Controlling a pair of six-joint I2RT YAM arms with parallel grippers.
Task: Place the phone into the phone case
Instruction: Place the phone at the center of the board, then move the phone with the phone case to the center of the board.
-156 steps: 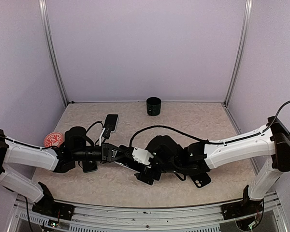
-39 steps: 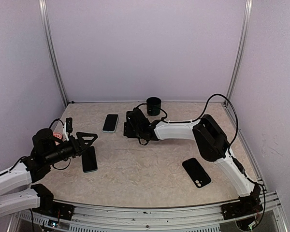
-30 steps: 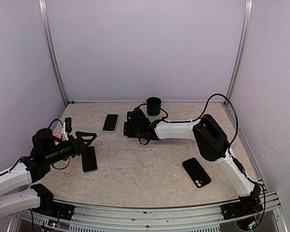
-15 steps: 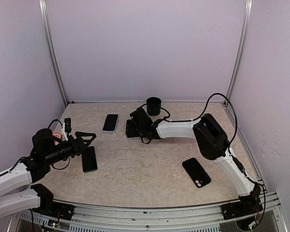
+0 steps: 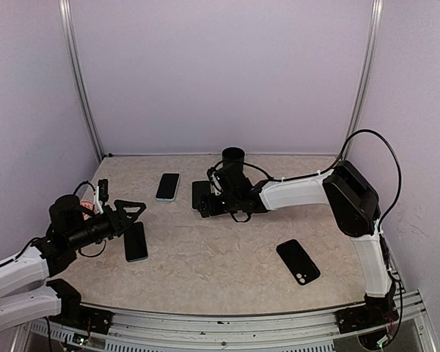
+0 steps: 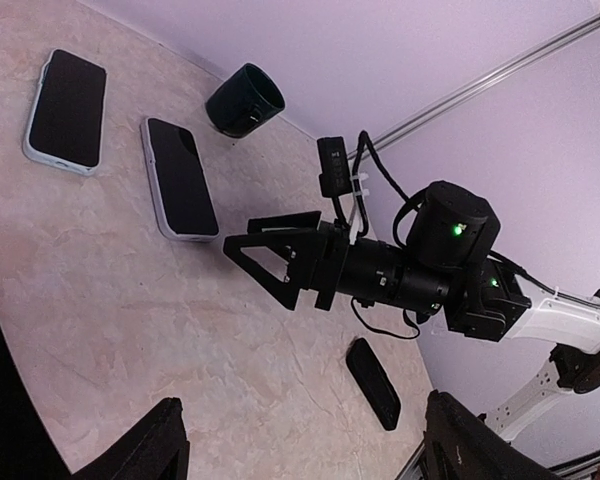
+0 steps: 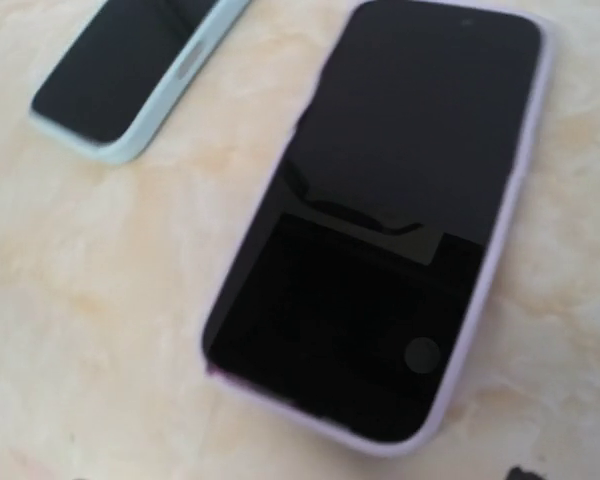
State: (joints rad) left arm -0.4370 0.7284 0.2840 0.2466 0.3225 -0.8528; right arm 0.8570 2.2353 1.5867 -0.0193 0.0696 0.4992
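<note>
A phone (image 5: 197,192) in a lavender case (image 7: 508,270) lies screen up at the back of the table. My right gripper (image 5: 209,202) hovers over its near end, open and holding nothing. The left wrist view shows that gripper (image 6: 248,238) with its fingers spread. A second dark phone (image 5: 136,240) lies flat at front left. My left gripper (image 5: 136,213) hangs just behind it, open and empty, with the fingertips (image 6: 166,432) wide apart. A black phone case (image 5: 298,261) lies flat at front right, also seen from the left wrist (image 6: 378,383).
Another phone in a pale blue case (image 5: 168,186) lies left of the lavender one. A dark cup (image 5: 233,160) stands at the back wall. A red round object (image 5: 81,210) sits at the left edge behind my left arm.
My right arm has swung its elbow out to the right, and its gripper has drawn back a little from over the lavender-cased phone. The left arm has moved away to the left and opened its gripper.
</note>
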